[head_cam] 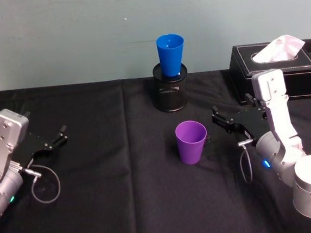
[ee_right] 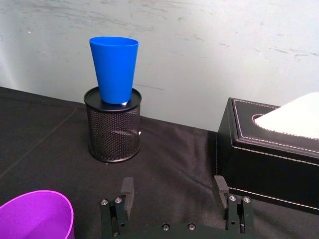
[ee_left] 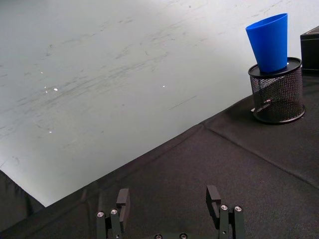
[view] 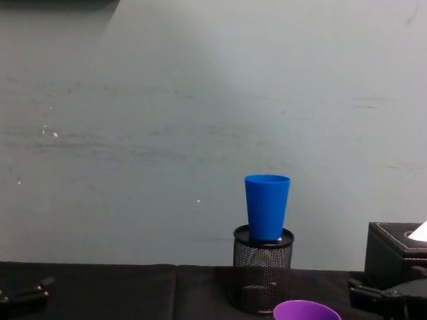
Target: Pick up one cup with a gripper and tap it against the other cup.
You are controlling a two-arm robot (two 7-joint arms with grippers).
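Right gripper (head_cam: 219,118), black and flat-jawed, hangs with jaws apart and empty just beside the one purple cup (head_cam: 191,141), which stands upright on the black tablecloth (head_cam: 125,206); the left gripper (head_cam: 59,137) sits well apart at the table's left, its jaws likewise parted. Farther back, one blue cup (head_cam: 171,54) stands upright on one upturned black mesh pen holder (head_cam: 172,95), with one black tissue box (head_cam: 298,71) to its right by the wall.

This looks like a robot test bench in a lab or office, though little of the room shows. A black cloth (head_cam: 125,206) covers the table against a scuffed pale wall (view: 165,128). On the cloth stand a mesh pen holder (head_cam: 171,95) and, to its right, a black tissue box (head_cam: 282,72).
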